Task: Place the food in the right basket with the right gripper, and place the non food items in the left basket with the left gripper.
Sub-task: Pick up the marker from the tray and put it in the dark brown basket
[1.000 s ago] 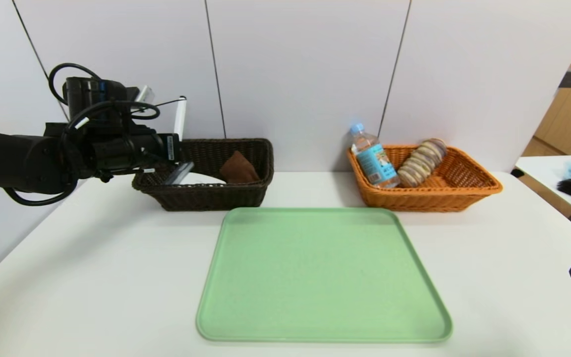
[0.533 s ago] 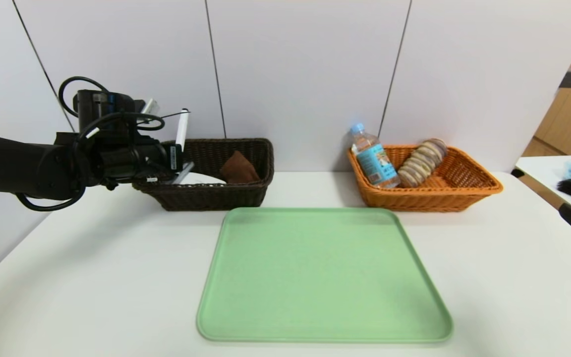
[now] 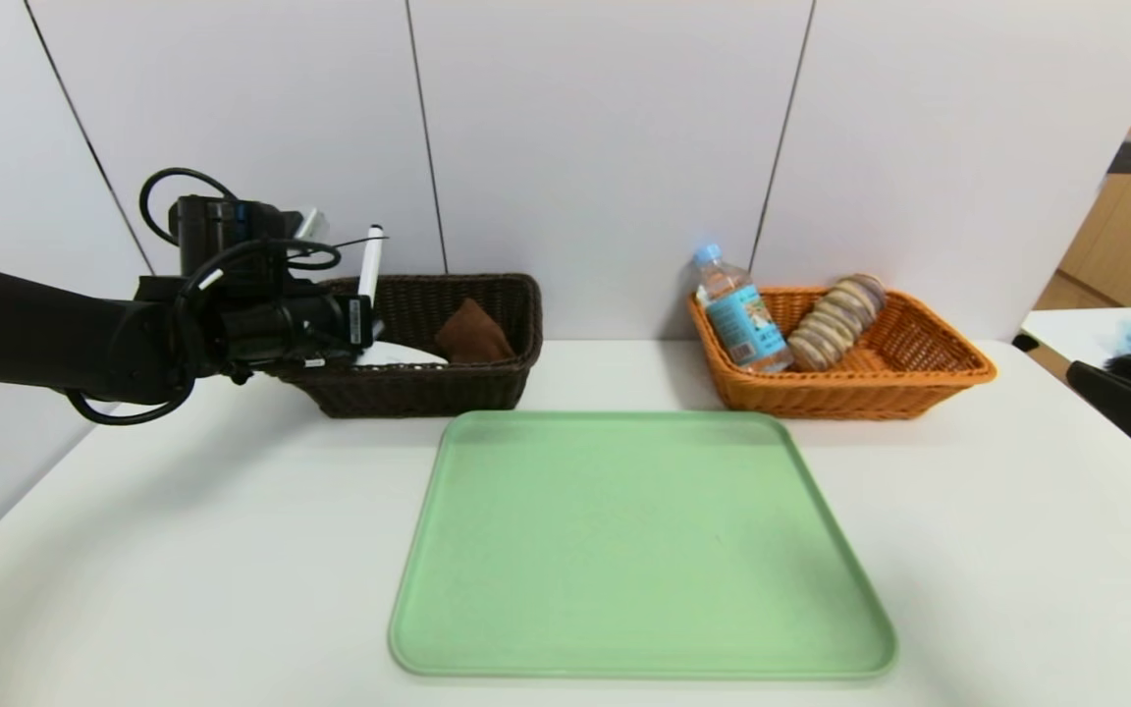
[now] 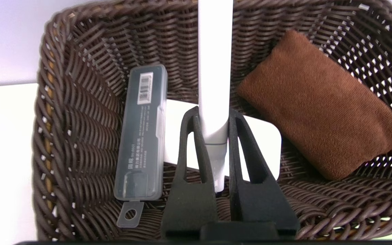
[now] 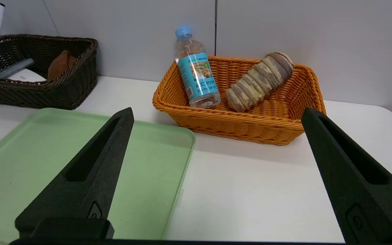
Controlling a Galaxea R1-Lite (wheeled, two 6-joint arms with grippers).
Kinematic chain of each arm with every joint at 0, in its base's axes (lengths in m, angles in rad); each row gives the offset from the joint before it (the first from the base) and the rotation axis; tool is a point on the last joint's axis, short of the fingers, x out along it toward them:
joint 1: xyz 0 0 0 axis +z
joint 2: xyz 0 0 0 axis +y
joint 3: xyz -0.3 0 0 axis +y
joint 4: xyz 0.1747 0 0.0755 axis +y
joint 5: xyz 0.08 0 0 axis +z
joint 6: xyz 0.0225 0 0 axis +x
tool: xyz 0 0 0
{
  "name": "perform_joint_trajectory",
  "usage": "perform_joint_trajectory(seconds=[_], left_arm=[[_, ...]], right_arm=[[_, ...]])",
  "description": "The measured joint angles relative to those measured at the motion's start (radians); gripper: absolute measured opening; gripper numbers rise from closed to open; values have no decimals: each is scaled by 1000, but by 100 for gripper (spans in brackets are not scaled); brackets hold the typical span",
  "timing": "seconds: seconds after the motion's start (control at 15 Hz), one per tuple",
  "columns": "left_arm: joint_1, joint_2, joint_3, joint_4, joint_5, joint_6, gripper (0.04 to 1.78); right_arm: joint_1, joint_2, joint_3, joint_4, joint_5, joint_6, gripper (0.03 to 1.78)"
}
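The left gripper [image 4: 216, 160] clamps a white marker [image 4: 214, 68] upright over the dark left basket [image 4: 80, 51], ready to drop it there with the other non-food. The right gripper [image 5: 216, 170] waits at the far right, jaws wide and empty

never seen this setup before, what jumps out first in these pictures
The left pincer is shut on a white marker, held upright over the dark brown basket at the back left, where a brown cloth already lies. At the back right, an orange basket holds a water bottle and a bread loaf. The green tray in front sits bare.
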State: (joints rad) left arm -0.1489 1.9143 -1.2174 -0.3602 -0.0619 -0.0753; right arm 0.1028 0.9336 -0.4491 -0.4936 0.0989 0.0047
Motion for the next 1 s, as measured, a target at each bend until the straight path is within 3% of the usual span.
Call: perform_joint_trajectory(seconds=[0.13,0.33,0.53,1.0], left_arm=[[0,8,1,-4,-1,2,16],[0,15,5,-38,3,9,66],[0,9,22,-98,1,10,100],[9,-228,28,-37,-3,3,142]], right_arm=[[0,7,-2,0,0,1,170],[0,11,-2,0,0,0,170],[0,10,0,0,0,-1,170],[-5,-12,3,1,-1,5,170]])
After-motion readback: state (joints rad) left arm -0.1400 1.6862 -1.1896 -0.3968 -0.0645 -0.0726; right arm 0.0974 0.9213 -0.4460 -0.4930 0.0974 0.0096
